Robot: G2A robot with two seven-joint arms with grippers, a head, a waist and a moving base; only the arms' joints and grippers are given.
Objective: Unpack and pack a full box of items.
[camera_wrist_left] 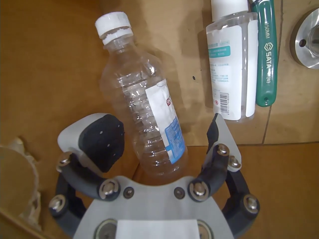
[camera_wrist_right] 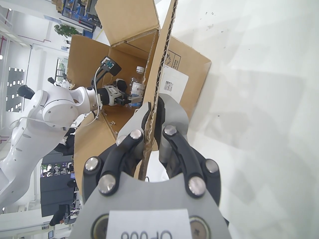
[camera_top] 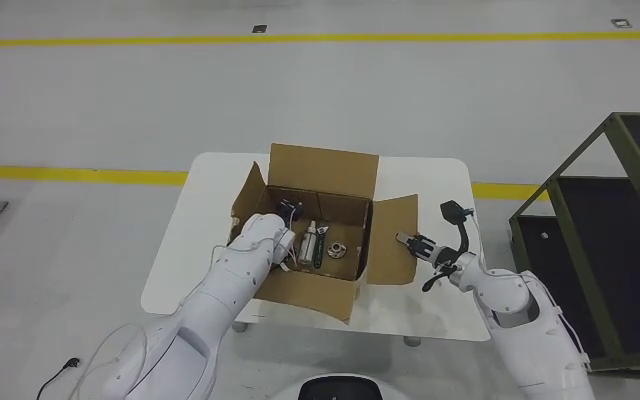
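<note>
The left gripper [camera_wrist_left: 162, 135] hangs inside the box [camera_wrist_left: 49, 50], jaws apart on either side of the lower end of a clear bottle [camera_wrist_left: 139, 93], which lies on the box floor with its cap pointing away. Neither pad appears to press the plastic yet. A clean lift likely calls for closing squarely and gently across the ribbed body, since thin plastic may buckle or slip out, then rising straight up. Just beside the bottle lies a spray bottle [camera_wrist_left: 231, 70], with a green-handled wrench [camera_wrist_left: 266, 50] alongside it. A metal flange [camera_wrist_left: 306, 43] sits farther over. The box wall stands near the bottle's other side, so room to swing sideways looks small, and the open way is upward. The right gripper [camera_wrist_right: 152, 115] is clamped on the edge of a side flap [camera_wrist_right: 164, 38], holding it outward over the white table [camera_wrist_right: 261, 50], which leaves the mouth of the box wide.
</note>
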